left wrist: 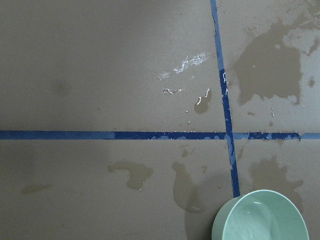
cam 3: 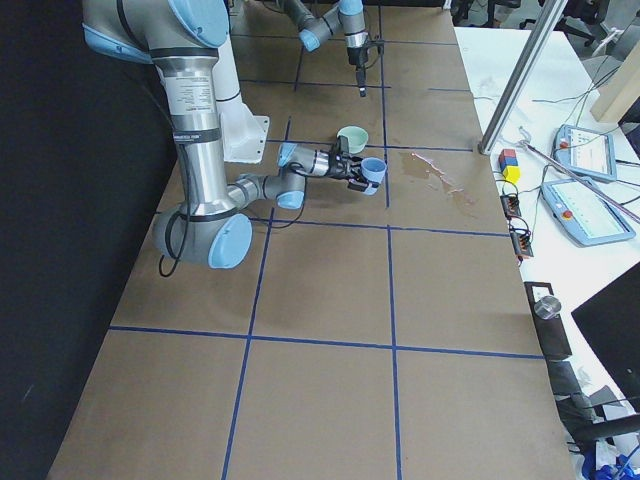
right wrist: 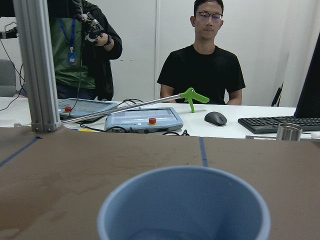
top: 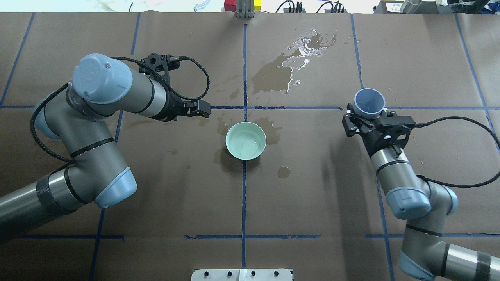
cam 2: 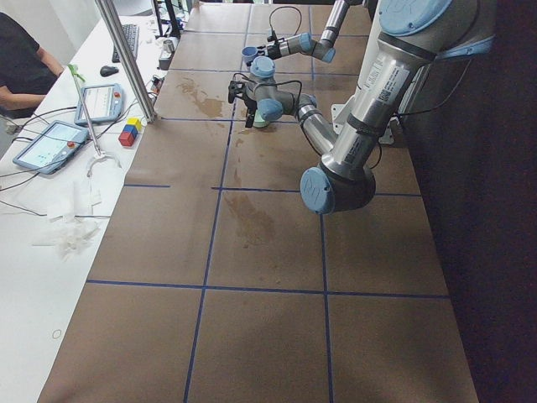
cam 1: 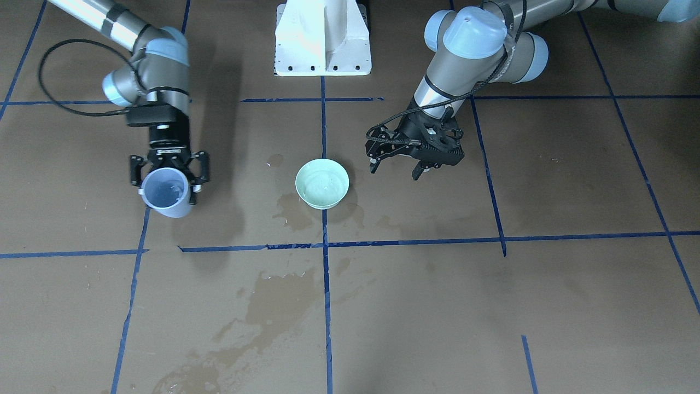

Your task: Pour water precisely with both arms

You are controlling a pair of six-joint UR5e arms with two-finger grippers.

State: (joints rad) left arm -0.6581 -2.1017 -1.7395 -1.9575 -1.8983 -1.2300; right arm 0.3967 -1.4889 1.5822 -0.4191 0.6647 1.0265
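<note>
right gripper [cam 1: 168, 178] clamps the blue cup [cam 1: 164, 198]; left gripper [cam 1: 395, 170] spread wide, empty, green bowl [cam 1: 322, 183] just beside it

Between your right gripper [top: 368, 114], closed around the blue cup [top: 369, 100], and the mint-green bowl [top: 233, 150] lies a wide open stretch of brown table [top: 312, 187], marked only by flat wet stains [top: 273, 76] and blue tape lines [top: 244, 203]. On the bowl's other side the left gripper [cam 1: 395, 167] hangs near the rim, fingers apart, with the left arm [top: 101, 78] bulking over the table behind it. Beyond the bowl, the metal post [top: 244, 9] stands well apart at the far edge.
</note>
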